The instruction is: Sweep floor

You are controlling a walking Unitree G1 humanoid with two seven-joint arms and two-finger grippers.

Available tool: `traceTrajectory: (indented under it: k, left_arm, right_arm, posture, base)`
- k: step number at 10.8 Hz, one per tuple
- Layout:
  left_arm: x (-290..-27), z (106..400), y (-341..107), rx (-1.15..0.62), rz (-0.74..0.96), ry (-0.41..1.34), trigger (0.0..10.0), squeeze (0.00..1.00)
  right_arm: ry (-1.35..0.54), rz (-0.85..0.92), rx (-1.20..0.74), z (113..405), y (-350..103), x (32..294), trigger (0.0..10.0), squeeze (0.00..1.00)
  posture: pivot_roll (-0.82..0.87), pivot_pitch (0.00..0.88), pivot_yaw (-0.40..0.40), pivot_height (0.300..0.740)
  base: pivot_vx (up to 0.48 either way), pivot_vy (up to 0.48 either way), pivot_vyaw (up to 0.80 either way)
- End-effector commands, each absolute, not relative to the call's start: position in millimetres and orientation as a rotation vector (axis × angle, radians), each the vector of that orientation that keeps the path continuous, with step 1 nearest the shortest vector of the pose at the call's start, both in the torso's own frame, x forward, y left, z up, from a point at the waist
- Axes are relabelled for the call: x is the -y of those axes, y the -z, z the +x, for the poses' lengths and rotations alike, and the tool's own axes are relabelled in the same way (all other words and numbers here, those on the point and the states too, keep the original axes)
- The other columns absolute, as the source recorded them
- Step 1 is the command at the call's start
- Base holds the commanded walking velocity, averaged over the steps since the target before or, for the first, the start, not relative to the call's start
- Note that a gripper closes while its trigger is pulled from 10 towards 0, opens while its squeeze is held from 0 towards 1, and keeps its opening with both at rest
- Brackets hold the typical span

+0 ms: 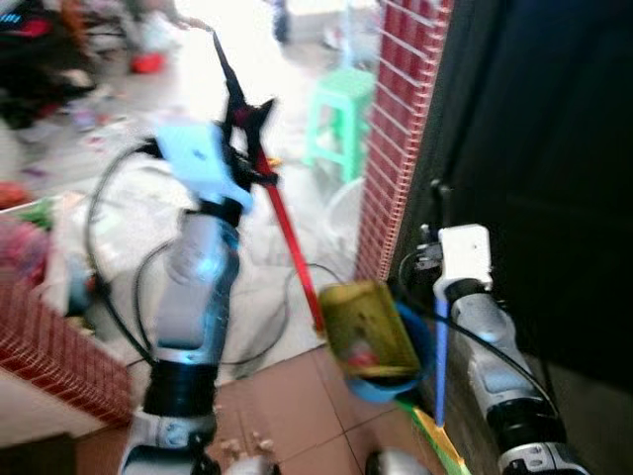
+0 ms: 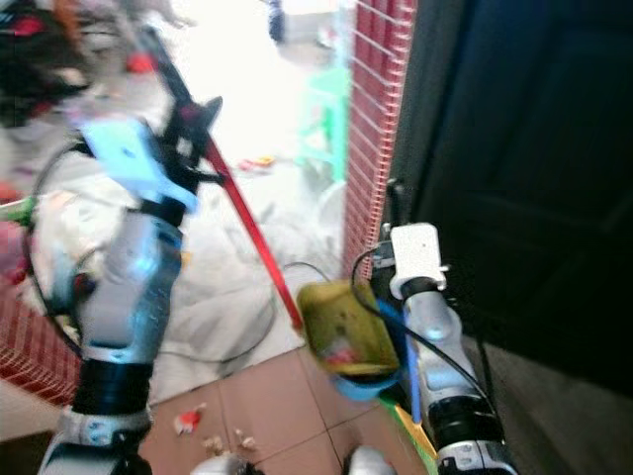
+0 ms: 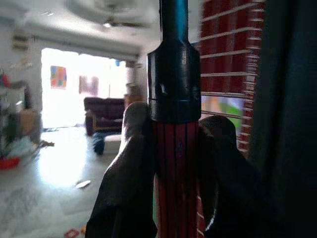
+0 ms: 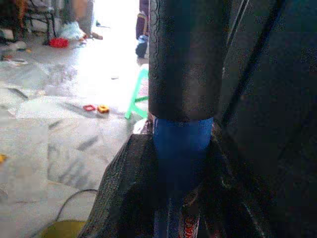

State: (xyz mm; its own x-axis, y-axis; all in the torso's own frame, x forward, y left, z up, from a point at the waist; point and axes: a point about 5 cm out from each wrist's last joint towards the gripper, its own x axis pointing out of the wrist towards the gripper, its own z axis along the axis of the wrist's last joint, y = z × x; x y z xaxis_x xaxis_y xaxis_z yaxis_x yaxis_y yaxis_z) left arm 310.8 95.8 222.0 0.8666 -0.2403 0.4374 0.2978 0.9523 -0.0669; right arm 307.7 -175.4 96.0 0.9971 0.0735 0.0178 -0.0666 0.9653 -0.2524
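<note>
My left gripper (image 1: 240, 139) clamps the red dustpan handle (image 1: 287, 237) just below its black cap; it looks stiff and light. My right gripper (image 4: 173, 163) pinches the blue broom handle (image 1: 440, 361), yellow-green dustpan (image 1: 371, 327) hanging low between my arms.

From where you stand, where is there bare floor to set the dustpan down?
Bare brown tile lies between the left arm and the dustpan, though crumbs dot it nearer your feet. Ahead, white sheeting and a black cable crowd the floor beside the brick pillar and green stool.
</note>
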Motion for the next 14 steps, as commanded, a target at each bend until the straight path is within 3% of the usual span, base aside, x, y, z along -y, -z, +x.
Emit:
traceTrajectory:
  k: [1, 4, 7, 9, 10, 14]
  left_arm:
    - [-81.9, 304.9, -230.3, 0.524, -0.061, 0.371, 10.0, 0.00]
    - [-28.5, 281.2, -222.9, 0.622, 0.185, 0.763, 10.0, 0.00]
    - [-3.1, 265.0, -212.7, 0.668, 0.370, 1.036, 10.0, 0.00]
    - [1.5, 264.2, -213.4, 0.673, 0.443, 1.104, 10.0, 0.00]
    - [5.9, 265.4, -215.7, 0.683, 0.565, 1.144, 10.0, 0.00]
    - [2.1, 276.1, -233.8, 0.707, 0.440, 1.028, 10.0, 0.00]
  right_arm:
    - [-0.073, -0.269, 0.074, 312.5, -108.0, 176.5, 10.0, 0.00]
    - [-0.082, -0.270, 0.080, 313.8, -108.8, 172.7, 10.0, 0.00]
    - [-0.093, -0.272, 0.087, 316.2, -109.5, 169.8, 10.0, 0.00]
    - [-0.096, -0.273, 0.090, 317.0, -109.9, 169.2, 10.0, 0.00]
    - [-0.096, -0.272, 0.093, 317.5, -109.8, 168.3, 10.0, 0.00]
    - [-0.104, -0.272, 0.093, 316.7, -108.3, 166.8, 10.0, 0.00]
  posture:
    - [-0.12, 0.000, 0.071, 0.740]
    - [-0.11, 0.000, 0.071, 0.740]
    - [-0.11, 0.000, 0.066, 0.740]
    - [-0.11, 0.000, 0.068, 0.740]
    - [-0.11, 0.000, 0.070, 0.740]
    - [-0.11, 0.000, 0.068, 0.740]
  base:
    - [0.000, 0.000, 0.00]
    - [0.000, 0.000, 0.00]
    - [0.000, 0.000, 0.00]
    - [0.000, 0.000, 0.00]
    - [0.000, 0.000, 0.00]
    - [0.000, 0.000, 0.00]
